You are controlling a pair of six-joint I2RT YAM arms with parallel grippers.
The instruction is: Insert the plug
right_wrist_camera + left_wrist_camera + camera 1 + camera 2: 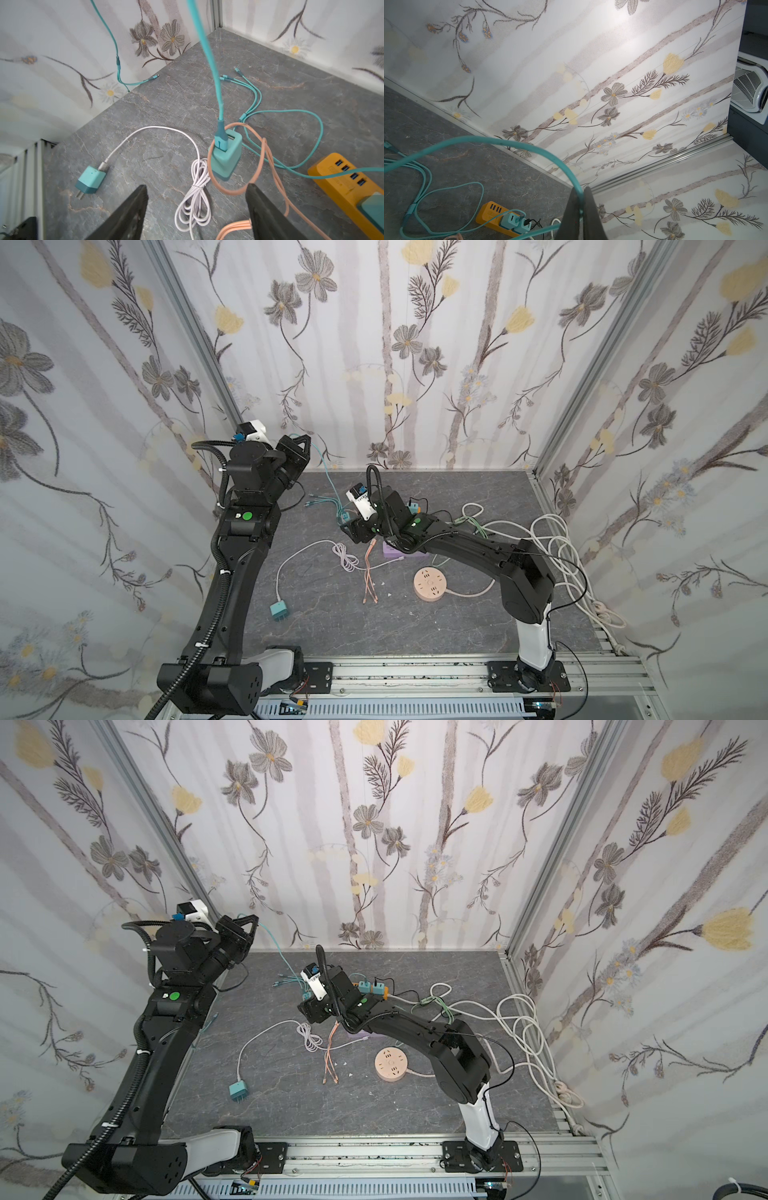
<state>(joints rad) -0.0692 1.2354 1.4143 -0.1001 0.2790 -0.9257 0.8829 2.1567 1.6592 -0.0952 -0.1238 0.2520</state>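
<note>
Left gripper (581, 190) pressed together on the teal cable (512, 143), raised near the table's (166, 104) back-left corner. Right gripper (197, 186) spread wide, nothing held. Teal plug (219, 139) seen seated in the teal charger (227, 164), which hangs from the cable above the table and ringed by an orange cable (228, 192).

On the grey marbled tabletop (332, 635), a round peach plastic socket hub (430, 585) lies right of a peach cable bundle (369, 576) and, further left, a teal cube charger (279, 610). An orange power strip (484, 217) lies behind the hub, and white coiled cords (561, 556) to its right.
</note>
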